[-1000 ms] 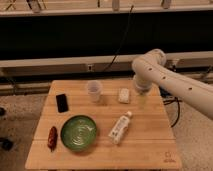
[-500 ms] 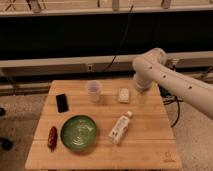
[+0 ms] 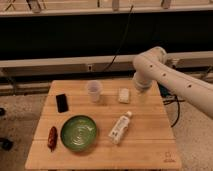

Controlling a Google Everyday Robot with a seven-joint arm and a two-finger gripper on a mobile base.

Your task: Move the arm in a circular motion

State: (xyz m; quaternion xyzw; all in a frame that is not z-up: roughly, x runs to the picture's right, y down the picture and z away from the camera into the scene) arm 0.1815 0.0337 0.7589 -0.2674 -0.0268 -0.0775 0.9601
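Note:
The white arm (image 3: 172, 82) of thick rounded segments with small dark dots reaches in from the right edge over the wooden table (image 3: 145, 147). Its bulbous joint (image 3: 150, 62) sits above the table's back right corner. From there a short segment points down to the gripper (image 3: 140, 90), which hangs over the table's back right part, just right of a small white block (image 3: 123, 95). It holds nothing that I can see.
On the table stand a clear plastic cup (image 3: 94, 91), a black phone (image 3: 62, 102), a green bowl (image 3: 78, 132), a red-brown snack bag (image 3: 52, 138) and a white bottle (image 3: 120, 128) lying on its side. A dark wall and cables are behind.
The arm's joint and lower segment have shifted slightly; the objects on the table have not moved.

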